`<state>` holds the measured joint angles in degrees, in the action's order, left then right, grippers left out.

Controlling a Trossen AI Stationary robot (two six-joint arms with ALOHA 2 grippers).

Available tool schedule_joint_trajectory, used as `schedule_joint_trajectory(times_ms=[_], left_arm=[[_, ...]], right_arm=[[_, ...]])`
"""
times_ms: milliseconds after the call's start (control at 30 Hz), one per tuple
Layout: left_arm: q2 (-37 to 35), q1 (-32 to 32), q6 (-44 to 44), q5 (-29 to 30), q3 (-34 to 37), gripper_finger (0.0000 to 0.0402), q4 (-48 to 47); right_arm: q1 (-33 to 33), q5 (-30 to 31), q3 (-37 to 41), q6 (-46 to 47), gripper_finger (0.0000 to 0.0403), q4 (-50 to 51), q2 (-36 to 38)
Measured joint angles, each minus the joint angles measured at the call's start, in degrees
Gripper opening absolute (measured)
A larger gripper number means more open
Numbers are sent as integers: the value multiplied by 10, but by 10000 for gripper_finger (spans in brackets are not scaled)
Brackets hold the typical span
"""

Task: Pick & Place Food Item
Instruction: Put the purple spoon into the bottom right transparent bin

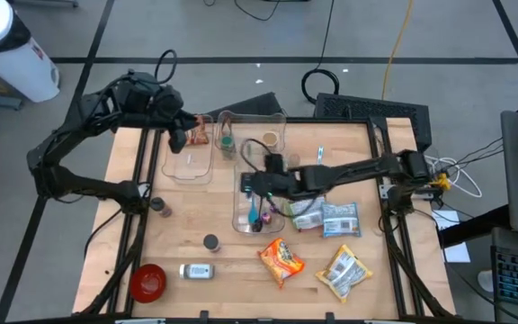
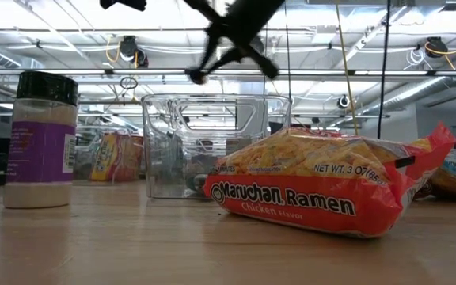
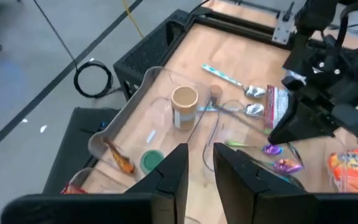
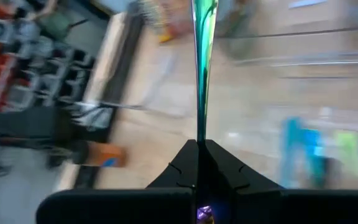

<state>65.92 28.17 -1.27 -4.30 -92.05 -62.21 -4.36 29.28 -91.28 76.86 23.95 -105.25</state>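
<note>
Wooden tabletop (image 1: 241, 270), grey floor (image 1: 241, 36), perhaps concrete.

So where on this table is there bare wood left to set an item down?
Bare wood lies between the red bowl and the ramen packet, around the white jar, and left of the middle clear bin. It is crowded at the packets beside the right gripper.

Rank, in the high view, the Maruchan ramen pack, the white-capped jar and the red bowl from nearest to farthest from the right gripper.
From the right gripper, over the clear bin:
1. Maruchan ramen pack, front centre.
2. White-capped jar, lying front left.
3. Red bowl, front-left corner.
</note>
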Motion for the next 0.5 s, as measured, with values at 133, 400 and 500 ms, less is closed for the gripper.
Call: schedule_joint_trajectory(times_ms=[133, 400, 500], left_arm=[[-11, 12, -11, -2, 0, 81, -20], [-32, 30, -19, -2, 0, 81, -51], [-35, 34, -24, -2, 0, 81, -54]], right_arm=[[14, -19, -86, -24, 0, 87, -42], [32, -75, -193, -27, 0, 217, -117], [33, -101, -194, -14, 0, 220, -129]])
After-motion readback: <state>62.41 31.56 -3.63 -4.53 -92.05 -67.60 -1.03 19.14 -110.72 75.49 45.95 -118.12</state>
